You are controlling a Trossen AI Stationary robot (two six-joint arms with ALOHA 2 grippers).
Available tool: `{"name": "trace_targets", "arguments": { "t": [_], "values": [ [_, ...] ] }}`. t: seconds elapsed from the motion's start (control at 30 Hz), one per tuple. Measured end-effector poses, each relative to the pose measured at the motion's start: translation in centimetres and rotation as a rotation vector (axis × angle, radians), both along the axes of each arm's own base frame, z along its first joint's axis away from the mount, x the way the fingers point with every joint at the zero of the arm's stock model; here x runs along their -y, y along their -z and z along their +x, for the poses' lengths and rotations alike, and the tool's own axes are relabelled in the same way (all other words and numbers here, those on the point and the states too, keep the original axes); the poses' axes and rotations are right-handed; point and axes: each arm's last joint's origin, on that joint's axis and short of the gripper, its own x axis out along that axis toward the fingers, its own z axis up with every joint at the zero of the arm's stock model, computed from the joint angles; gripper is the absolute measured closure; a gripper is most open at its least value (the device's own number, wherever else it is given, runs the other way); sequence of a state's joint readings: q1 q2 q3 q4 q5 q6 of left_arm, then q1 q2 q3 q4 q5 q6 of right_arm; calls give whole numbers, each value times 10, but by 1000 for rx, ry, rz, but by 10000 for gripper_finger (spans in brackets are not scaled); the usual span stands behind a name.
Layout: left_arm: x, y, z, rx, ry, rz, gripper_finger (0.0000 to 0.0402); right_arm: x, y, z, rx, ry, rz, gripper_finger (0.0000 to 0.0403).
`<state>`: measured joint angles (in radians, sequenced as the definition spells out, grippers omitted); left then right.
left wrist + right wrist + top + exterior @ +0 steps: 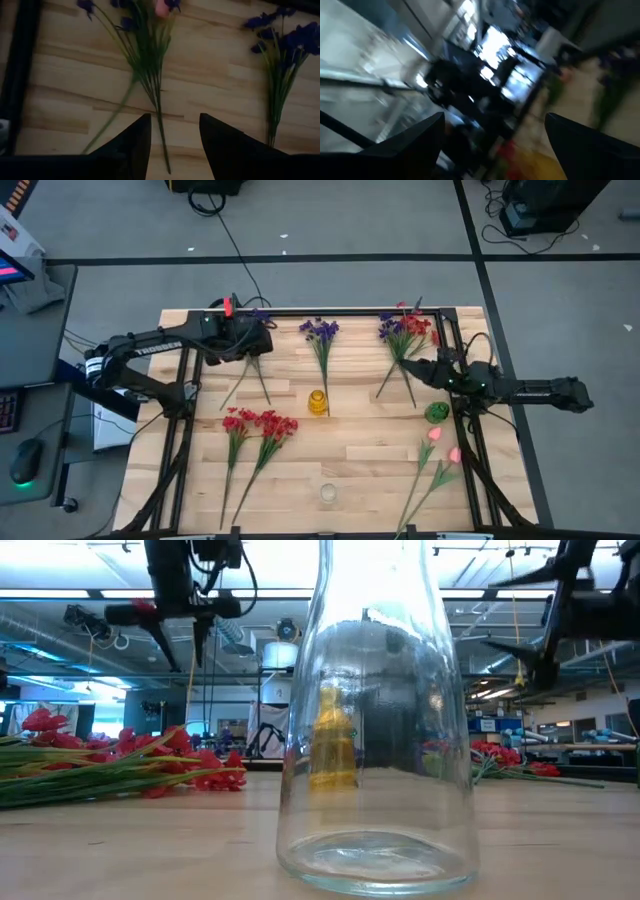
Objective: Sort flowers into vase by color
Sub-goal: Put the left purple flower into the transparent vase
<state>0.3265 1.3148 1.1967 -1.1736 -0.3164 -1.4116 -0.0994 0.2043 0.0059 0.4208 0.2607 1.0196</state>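
Now your left gripper hovers spread astride the thin green stem of purple flowers, behind the yellow vase, ready to pinch. Your right gripper waits wide apart.

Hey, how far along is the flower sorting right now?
Nothing looks sorted yet: the clear vase, yellow vase and green vase show no stems in them. In hand: the left gripper hangs over a purple sprig, fingers apart astride its stem, not gripping. The right gripper waits open. Left: red flowers, pink buds and every purple bunch.
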Motion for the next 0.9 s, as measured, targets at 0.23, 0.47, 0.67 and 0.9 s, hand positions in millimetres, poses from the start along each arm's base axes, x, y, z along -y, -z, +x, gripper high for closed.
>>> {"name": "trace_targets", "arguments": {
  "t": [0.23, 0.47, 0.67, 0.9],
  "values": [
    [-6, 41, -1, 12, -17, -63, 230, 2, -29, -13, 311, 113, -35, 51],
    [-3, 75, -8, -1, -70, -104, 229, 1, -59, -16, 303, 131, -114, 51],
    [-8, 90, 3, 80, -70, -70, 214, 0, -84, -13, 177, 92, -117, 51],
    [-14, 121, 18, -5, -80, -101, 208, 0, -105, -5, 63, 61, -135, 51]
  ]
}}
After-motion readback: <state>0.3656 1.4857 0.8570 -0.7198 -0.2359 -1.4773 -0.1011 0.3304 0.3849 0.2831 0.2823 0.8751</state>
